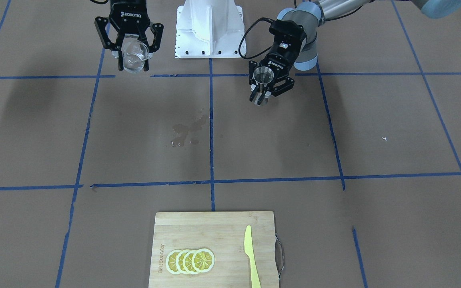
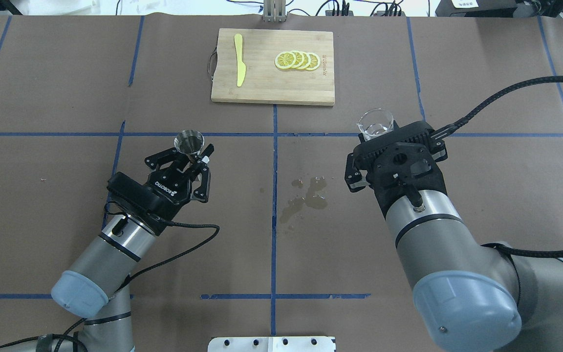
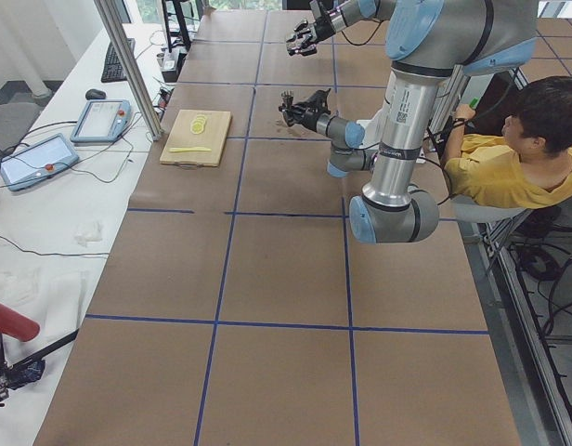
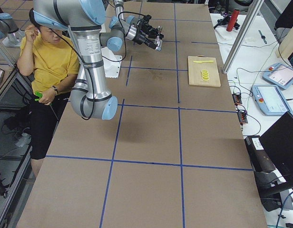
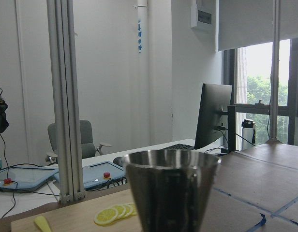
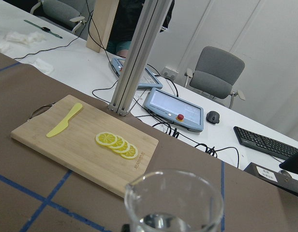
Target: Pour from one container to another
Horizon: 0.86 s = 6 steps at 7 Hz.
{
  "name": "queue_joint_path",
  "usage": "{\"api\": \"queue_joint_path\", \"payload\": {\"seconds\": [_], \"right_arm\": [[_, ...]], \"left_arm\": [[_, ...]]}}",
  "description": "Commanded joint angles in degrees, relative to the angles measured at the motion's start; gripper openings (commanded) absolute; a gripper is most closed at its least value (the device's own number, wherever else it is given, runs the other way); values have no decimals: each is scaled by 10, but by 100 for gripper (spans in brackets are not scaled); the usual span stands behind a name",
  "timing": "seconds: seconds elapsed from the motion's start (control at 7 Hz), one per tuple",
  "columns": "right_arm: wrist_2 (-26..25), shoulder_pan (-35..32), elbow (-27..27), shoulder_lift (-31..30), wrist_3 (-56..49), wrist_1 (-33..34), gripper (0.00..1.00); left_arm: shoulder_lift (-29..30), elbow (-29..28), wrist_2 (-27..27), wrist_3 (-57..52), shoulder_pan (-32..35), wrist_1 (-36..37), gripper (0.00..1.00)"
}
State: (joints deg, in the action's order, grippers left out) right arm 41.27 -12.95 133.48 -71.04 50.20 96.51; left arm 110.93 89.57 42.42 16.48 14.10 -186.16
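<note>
The clear glass cup [image 2: 375, 123] is held above the table on the right side by my right gripper [image 2: 377, 138], which is shut on it. A little clear liquid lies in the bottom of the glass cup [image 6: 174, 212]. In the front view the same glass cup [image 1: 134, 56] sits between the right gripper's [image 1: 134, 67] fingers. My left gripper [image 2: 191, 157] is shut on the waist of the silver jigger [image 2: 188, 141], mouth upward, off the table on the left side. The jigger [image 5: 171, 193] fills the lower left wrist view. Both vessels are far apart.
A wet spill [image 2: 305, 196] marks the brown table near the centre line. At the far edge lies a wooden cutting board [image 2: 271, 93] with lemon slices [image 2: 297, 60] and a yellow knife [image 2: 239, 66]. A person in a yellow shirt [image 3: 509, 167] sits behind the robot.
</note>
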Motion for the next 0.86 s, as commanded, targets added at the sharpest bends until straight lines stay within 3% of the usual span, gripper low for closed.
{"api": "queue_joint_path", "payload": {"seconds": [0.0, 0.29, 0.43, 0.71], "right_arm": [[13, -16, 1, -12, 9, -3, 0], [28, -22, 6, -23, 10, -3, 0], [30, -24, 6, -23, 10, -3, 0], [43, -31, 6, -28, 10, -3, 0]], "left_arm": [[-39, 2, -29, 25, 22, -3, 0], [-115, 11, -27, 30, 68, -14, 0], [-126, 10, -31, 35, 80, -22, 0], [-189, -16, -35, 103, 93, -61, 0]]}}
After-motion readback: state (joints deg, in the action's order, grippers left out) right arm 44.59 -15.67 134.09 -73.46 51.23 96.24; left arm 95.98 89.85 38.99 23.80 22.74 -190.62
